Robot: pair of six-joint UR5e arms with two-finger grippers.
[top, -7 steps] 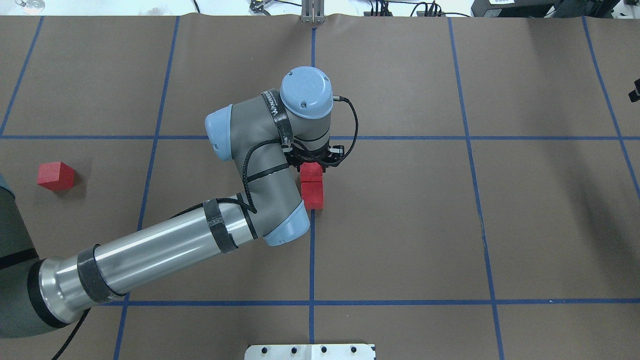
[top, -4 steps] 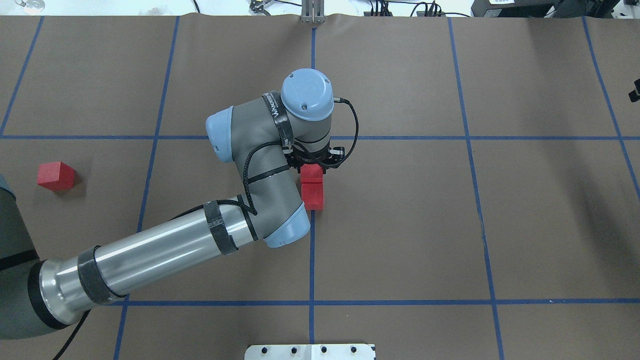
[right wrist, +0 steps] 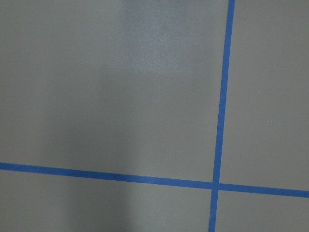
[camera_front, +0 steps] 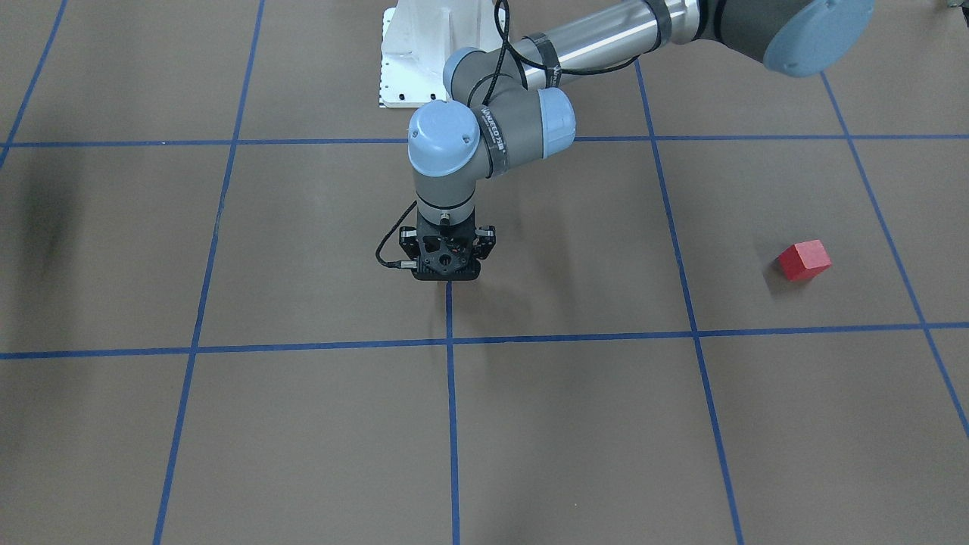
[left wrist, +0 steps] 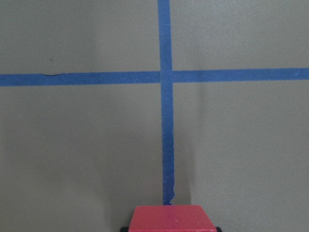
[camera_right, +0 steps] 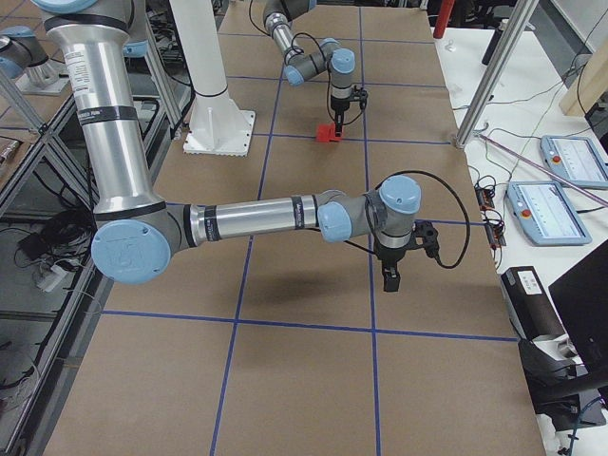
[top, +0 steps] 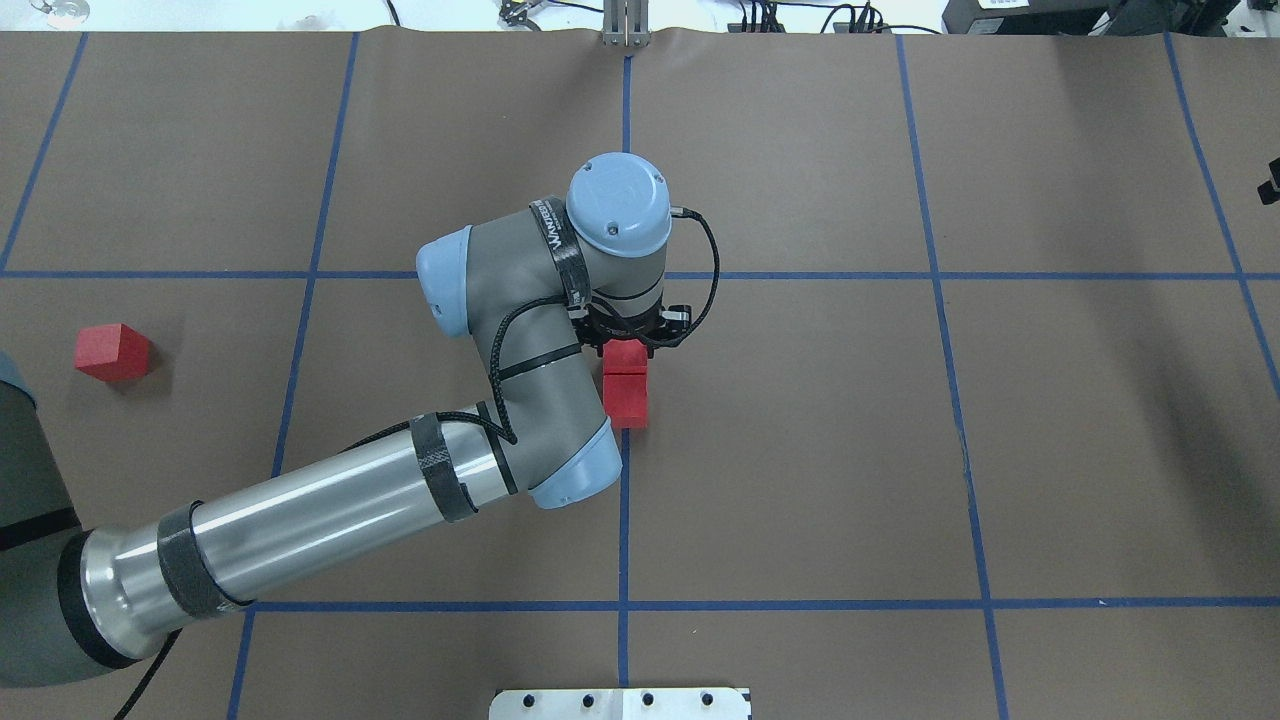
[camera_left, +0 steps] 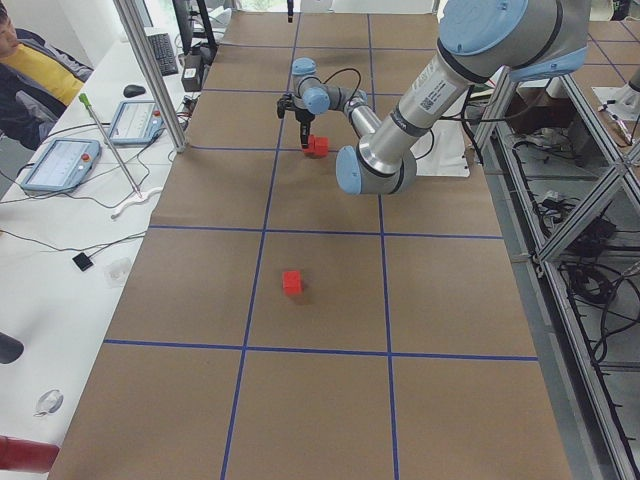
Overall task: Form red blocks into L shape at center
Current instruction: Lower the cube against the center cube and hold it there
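Two red blocks touch in a short column at the table's centre: the far block (top: pixel 626 353) and the near block (top: pixel 627 398). My left gripper (top: pixel 627 338) points straight down over the far block and is shut on it. The left wrist view shows that block (left wrist: pixel 173 218) between dark fingertips (left wrist: pixel 124 227). In the front-facing view the left gripper (camera_front: pixel 447 274) hides both centre blocks. The third red block (top: pixel 112 352) lies alone far to the left and shows in the front-facing view (camera_front: pixel 804 260) too. My right gripper (camera_right: pixel 389 277) hangs over bare table. I cannot tell whether it is open or shut.
Blue tape lines (top: pixel 624 500) divide the brown table into large squares. The white base plate (top: pixel 620 703) sits at the near edge. A person (camera_left: pixel 30 70) and tablets (camera_left: pixel 60 165) are on the side bench beyond the table's far edge.
My left wrist has shifted slightly toward the robot's side. The two centre blocks appear a little nearer the robot too. The lone block has not moved.
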